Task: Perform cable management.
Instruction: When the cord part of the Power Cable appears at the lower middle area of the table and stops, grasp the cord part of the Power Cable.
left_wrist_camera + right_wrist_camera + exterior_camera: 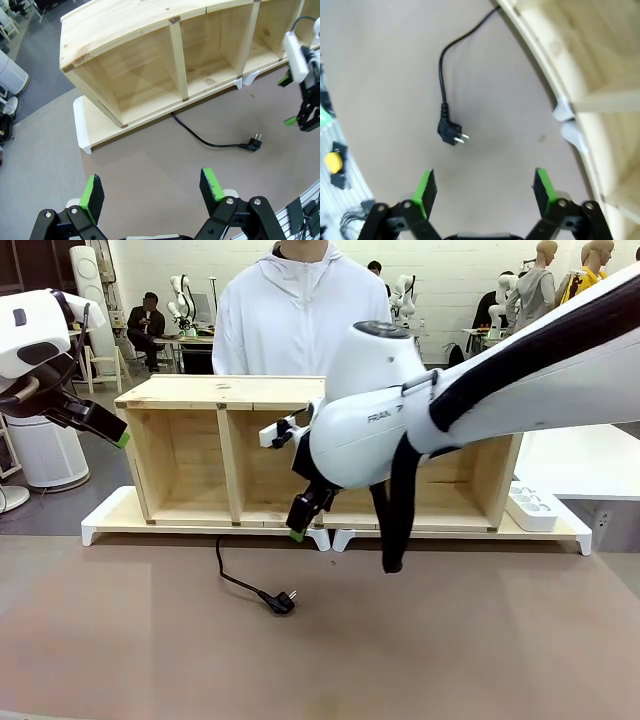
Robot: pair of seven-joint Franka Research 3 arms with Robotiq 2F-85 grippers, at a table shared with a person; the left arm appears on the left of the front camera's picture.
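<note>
The black cable comes out from under the wooden shelf and curls across the brown table to its plug. My right gripper hangs open just in front of the shelf's lower edge, above and slightly right of the plug. In the right wrist view, the plug lies ahead of the open gripper, toward its left finger. My left gripper is raised off the shelf's left end. In the left wrist view it stands open, with the cable and plug farther ahead.
A person in a white hoodie stands behind the shelf. A white power strip lies at the shelf's right end. The shelf rests on white base pieces. Small tools and a yellow item sit on a slatted rack beside the table's near edge.
</note>
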